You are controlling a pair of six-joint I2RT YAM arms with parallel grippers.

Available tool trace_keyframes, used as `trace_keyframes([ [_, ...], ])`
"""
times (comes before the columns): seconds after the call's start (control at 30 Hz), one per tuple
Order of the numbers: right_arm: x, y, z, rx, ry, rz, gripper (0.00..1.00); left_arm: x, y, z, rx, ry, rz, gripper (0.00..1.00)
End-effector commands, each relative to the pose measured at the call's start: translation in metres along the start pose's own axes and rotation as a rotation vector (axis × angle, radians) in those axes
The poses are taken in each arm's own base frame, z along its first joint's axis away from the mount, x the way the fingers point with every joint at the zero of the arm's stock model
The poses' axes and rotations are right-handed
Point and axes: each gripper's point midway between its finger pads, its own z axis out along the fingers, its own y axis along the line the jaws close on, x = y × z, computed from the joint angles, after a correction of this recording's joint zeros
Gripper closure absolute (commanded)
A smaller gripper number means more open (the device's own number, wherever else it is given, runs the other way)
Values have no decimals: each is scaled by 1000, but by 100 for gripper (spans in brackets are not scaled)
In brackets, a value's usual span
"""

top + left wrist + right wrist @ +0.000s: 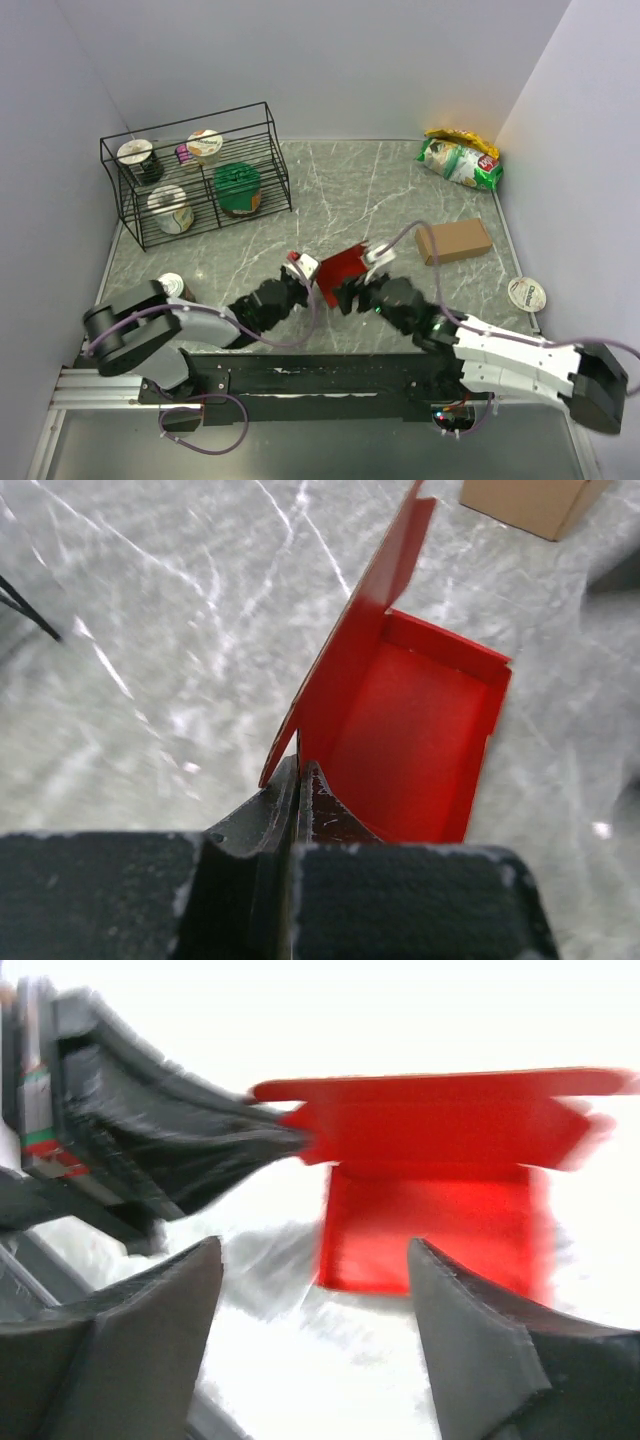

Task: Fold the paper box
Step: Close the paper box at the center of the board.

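The red paper box (342,269) sits in the middle of the table, between my two grippers. In the left wrist view it is an open tray (415,735) with one wall raised and a flap standing up. My left gripper (298,765) is shut on the near edge of that raised wall. In the right wrist view the box (430,1225) is blurred, and its upper flap lies level. My right gripper (315,1255) is open and empty, just short of the box's near edge. The left gripper's fingers (250,1145) pinch the flap's left end.
A plain brown cardboard box (455,241) lies to the right. A snack bag (460,160) is at the back right. A wire rack (195,175) with several cups stands at the back left. A white lid (526,293) lies at the right edge, a cup (172,287) near the left arm.
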Motion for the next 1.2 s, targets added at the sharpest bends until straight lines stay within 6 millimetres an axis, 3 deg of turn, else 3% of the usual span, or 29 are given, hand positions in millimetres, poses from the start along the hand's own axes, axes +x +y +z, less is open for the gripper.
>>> trace_keyframes([
  [0.0, -24, -33, -4, -39, 29, 19, 13, -16, -2, 1, 183, 33, 157, 99],
  [0.07, -24, -40, -1, -68, 62, -2, 13, -22, 2, 2, 211, 45, 184, 99],
  [0.1, -25, -42, 5, -76, 85, -4, 13, -14, 11, 1, 210, 94, 190, 99],
  [0.13, -29, -58, 8, -61, 89, 3, 16, -16, 8, 0, 251, 96, 197, 99],
  [0.2, -33, -56, 17, -135, 110, 13, 20, -22, 15, 2, 265, 104, 195, 99],
  [0.27, -39, -67, 24, -144, 94, -19, 28, -21, 15, 0, 283, 120, 202, 99],
  [0.37, -43, -77, 32, -132, 96, -79, 30, -25, 16, 4, 306, 131, 195, 99],
  [0.57, -35, -87, 42, -126, 110, -141, 33, -20, 20, 8, 318, 161, 196, 99],
  [0.67, -29, -92, 47, -108, 134, -147, 44, -19, 22, 9, 312, 168, 194, 99],
  [0.87, -35, -98, 54, -83, 145, -170, 57, -17, 24, 11, 310, 167, 188, 99],
  [1.17, -39, -99, 56, -76, 127, -185, 67, -15, 23, 16, 319, 179, 199, 99],
])
